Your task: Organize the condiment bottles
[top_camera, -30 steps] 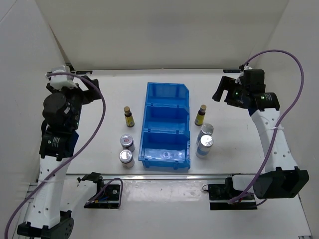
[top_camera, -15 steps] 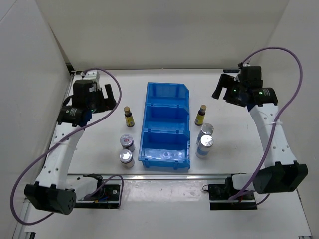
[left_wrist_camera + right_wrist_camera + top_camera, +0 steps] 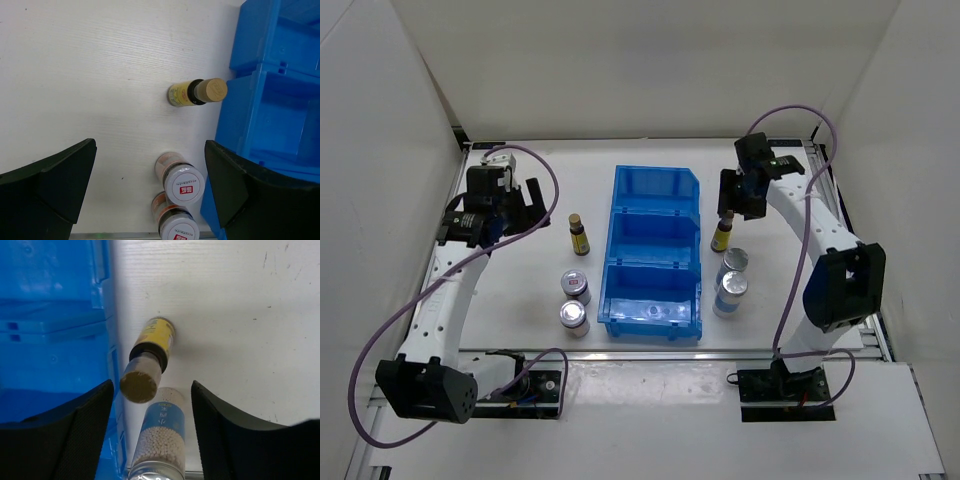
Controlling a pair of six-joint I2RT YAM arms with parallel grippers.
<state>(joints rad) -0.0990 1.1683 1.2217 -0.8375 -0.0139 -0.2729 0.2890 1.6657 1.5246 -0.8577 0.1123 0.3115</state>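
From the top camera I see the blue bin (image 3: 616, 215) in the middle of the counter (image 3: 510, 290), and all six condiment bottles stand upright outside it. On my left side of the bin are the left amber bottle (image 3: 579, 235), then the far short jar (image 3: 575, 287) and the near short jar (image 3: 573, 318), these two just beside each other. On my right side are the right amber bottle (image 3: 722, 234), the far tall cylinder (image 3: 735, 264) and the near tall cylinder (image 3: 731, 291), all close to the bin wall. My left jaws hang over the counter to the left of the left amber bottle, apart from it. My right jaws hang above the right amber bottle. In my left wrist camera, my two left fingers (image 3: 50, 185) are spread wide and hold nothing. Beyond them is the left amber bottle with its tan cap toward the bin, and both short jars with red marks on their lids lie between the fingers in the picture, lower down on the counter. In my right wrist camera, my right fingers (image 3: 235, 435) are also wide apart and grip nothing. The right amber bottle is beneath the gap and not touched, just beside the bin wall, and one tall cylinder with white grains inside is next to it.
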